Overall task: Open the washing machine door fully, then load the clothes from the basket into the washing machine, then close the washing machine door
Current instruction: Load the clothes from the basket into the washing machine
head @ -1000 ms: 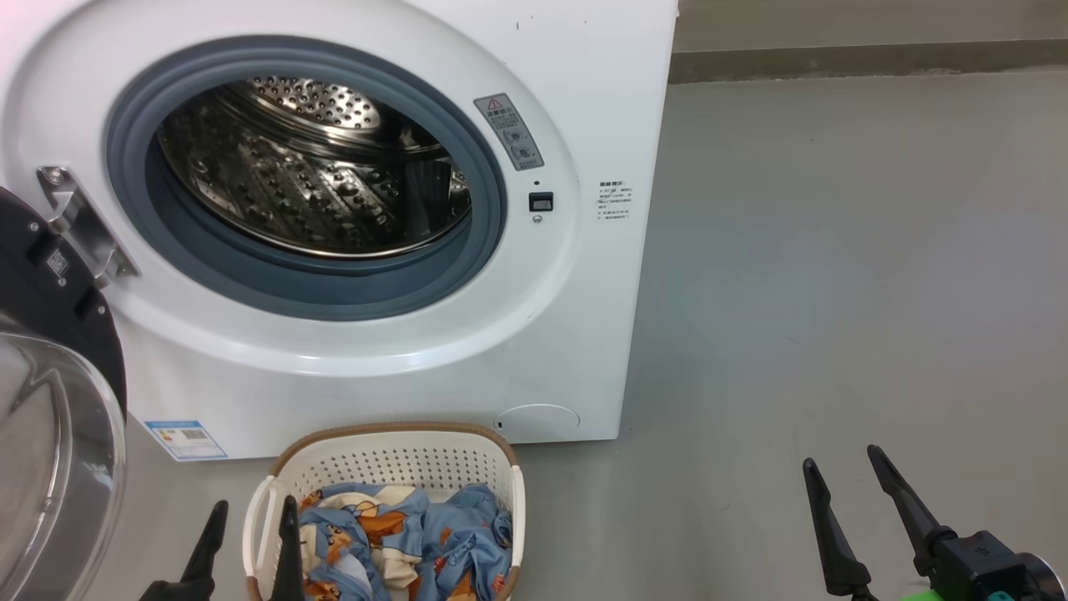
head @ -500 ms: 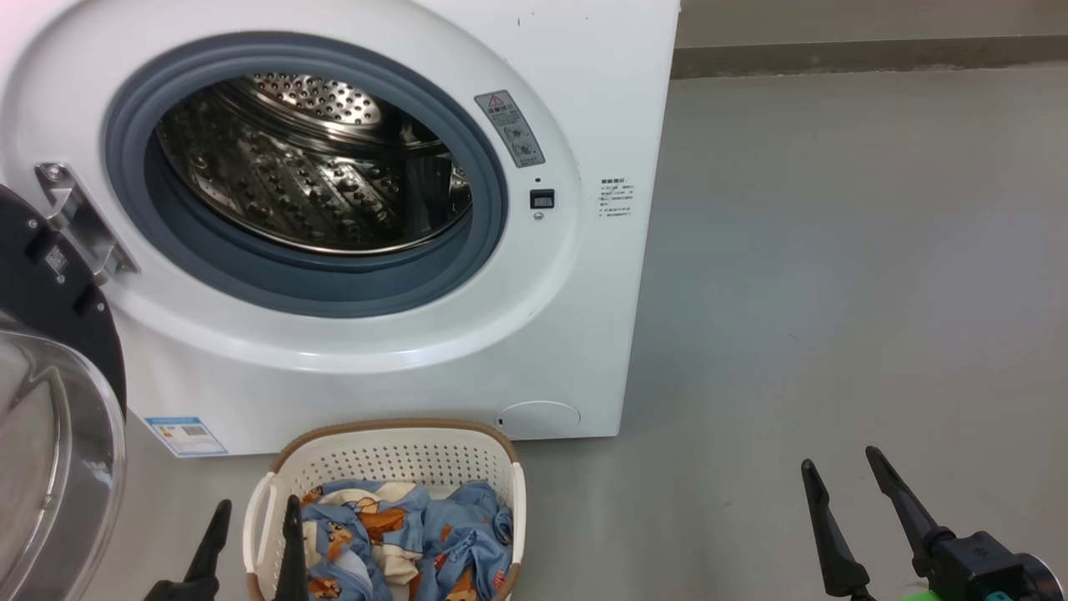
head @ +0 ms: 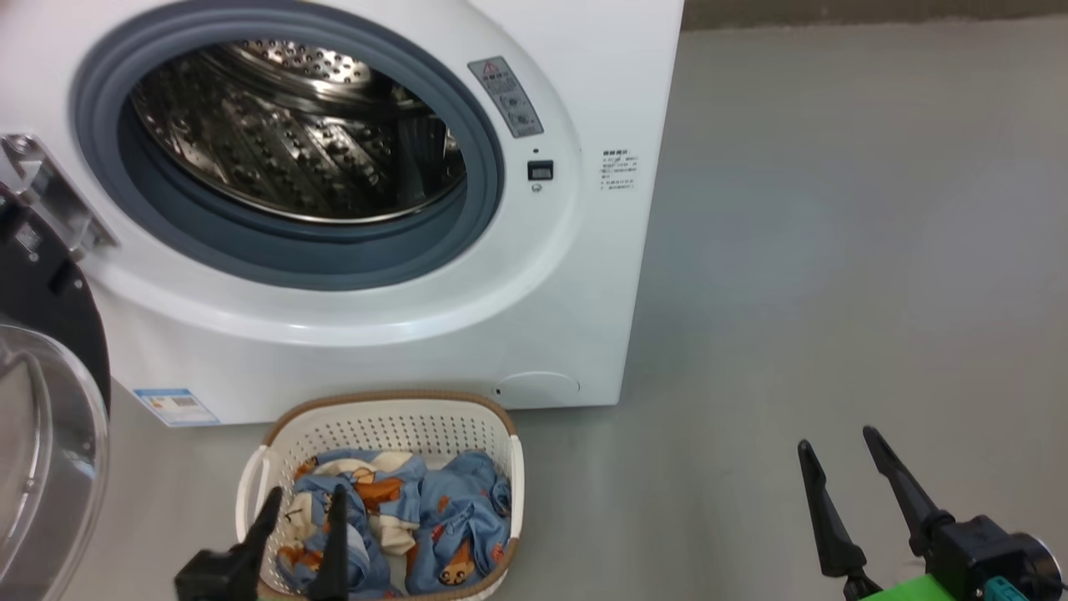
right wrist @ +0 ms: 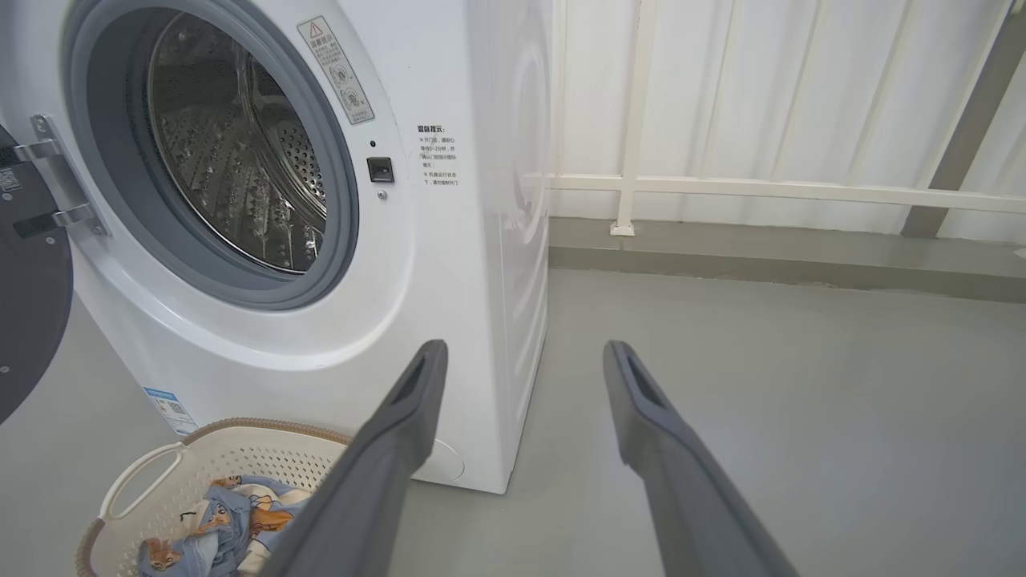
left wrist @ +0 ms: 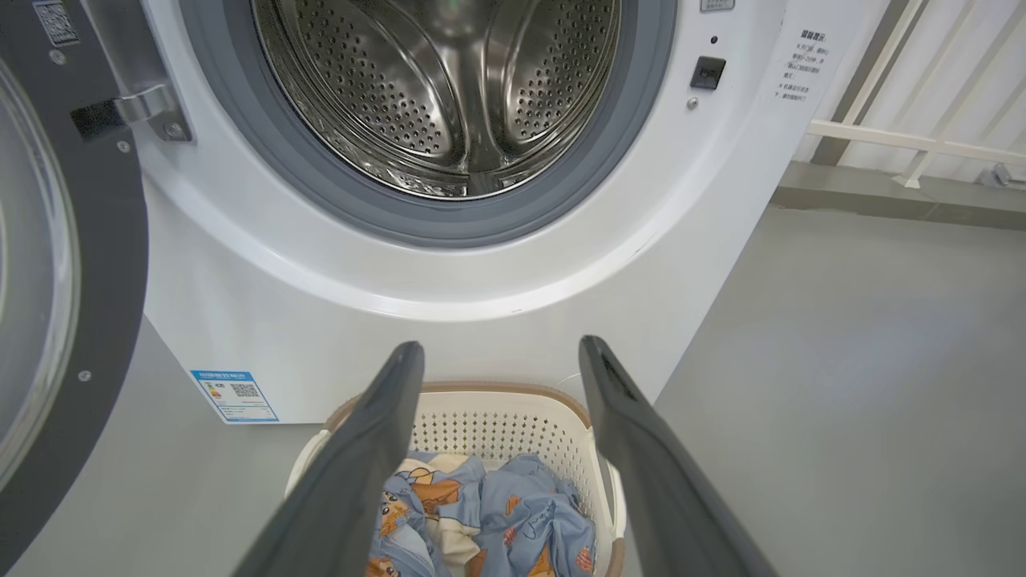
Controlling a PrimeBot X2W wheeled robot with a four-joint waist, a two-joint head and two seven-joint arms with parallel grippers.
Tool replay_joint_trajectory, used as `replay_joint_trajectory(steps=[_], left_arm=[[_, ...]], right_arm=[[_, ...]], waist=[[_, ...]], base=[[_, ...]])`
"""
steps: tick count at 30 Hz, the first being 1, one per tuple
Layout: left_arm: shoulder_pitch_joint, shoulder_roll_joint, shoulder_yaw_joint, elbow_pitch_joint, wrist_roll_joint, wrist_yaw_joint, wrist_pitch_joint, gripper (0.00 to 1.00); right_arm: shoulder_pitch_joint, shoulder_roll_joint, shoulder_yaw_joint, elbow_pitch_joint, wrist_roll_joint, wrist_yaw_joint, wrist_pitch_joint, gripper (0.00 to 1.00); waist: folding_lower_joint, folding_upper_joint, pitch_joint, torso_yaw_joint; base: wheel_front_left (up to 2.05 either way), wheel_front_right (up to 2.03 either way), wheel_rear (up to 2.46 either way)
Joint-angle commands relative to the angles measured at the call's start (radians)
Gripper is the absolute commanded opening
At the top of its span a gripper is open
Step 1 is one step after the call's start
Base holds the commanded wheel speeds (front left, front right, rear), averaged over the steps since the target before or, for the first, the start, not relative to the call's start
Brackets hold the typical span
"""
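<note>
The washing machine (head: 584, 83) stands with the washing machine door (head: 50, 392) swung wide to the left and its drum (head: 292, 142) bare. The basket (head: 384, 421) sits on the floor just in front, the clothes (head: 417, 509) heaped inside. The left hand (head: 305, 498), fingers spread and empty, hangs over the basket's near-left rim, the clothes just beyond its tips. The right hand (head: 836, 440), also spread and empty, is well off right.

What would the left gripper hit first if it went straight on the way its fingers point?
Probably the white front of the washing machine, just below the drum opening; the open left gripper seems aimed over the basket, though depth is unclear.
</note>
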State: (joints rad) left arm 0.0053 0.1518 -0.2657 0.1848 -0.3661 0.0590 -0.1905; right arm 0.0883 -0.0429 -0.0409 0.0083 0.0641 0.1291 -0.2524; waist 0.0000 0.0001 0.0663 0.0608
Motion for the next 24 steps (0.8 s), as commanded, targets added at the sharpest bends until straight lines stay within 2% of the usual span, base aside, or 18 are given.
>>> replay_joint_trajectory(steps=[1, 6, 14, 24], left_arm=[[-0.058, 0.006, 0.025, 0.003, -0.008, -0.014, -0.004, 1.00], [-0.161, -0.027, -0.018, 0.161, -0.026, -0.076, 0.000, 1.00], [-0.380, -0.080, -0.091, 0.490, -0.066, -0.157, 0.007, 1.00], [-0.652, -0.099, -0.189, 0.812, -0.110, -0.187, 0.031, 1.00]], right_arm=[[-0.046, -0.007, 0.031, -0.032, 0.003, 0.002, -0.003, 1.00], [-0.082, -0.016, 0.046, -0.049, 0.002, 0.002, 0.000, 1.00], [-0.167, -0.039, 0.072, -0.079, 0.015, 0.002, -0.001, 1.00], [-0.284, -0.057, 0.123, -0.087, 0.038, 0.002, -0.006, 1.00]], waist=[[0.0000, -0.0001, 0.035, -0.004], [0.0000, -0.0001, 0.114, -0.015], [0.0000, -0.0001, 0.271, -0.049], [0.0000, -0.0001, 0.469, -0.119]], base=[[0.00, 0.00, 0.00], [0.00, 0.00, 0.00], [0.00, 0.00, 0.00], [0.00, 0.00, 0.00]])
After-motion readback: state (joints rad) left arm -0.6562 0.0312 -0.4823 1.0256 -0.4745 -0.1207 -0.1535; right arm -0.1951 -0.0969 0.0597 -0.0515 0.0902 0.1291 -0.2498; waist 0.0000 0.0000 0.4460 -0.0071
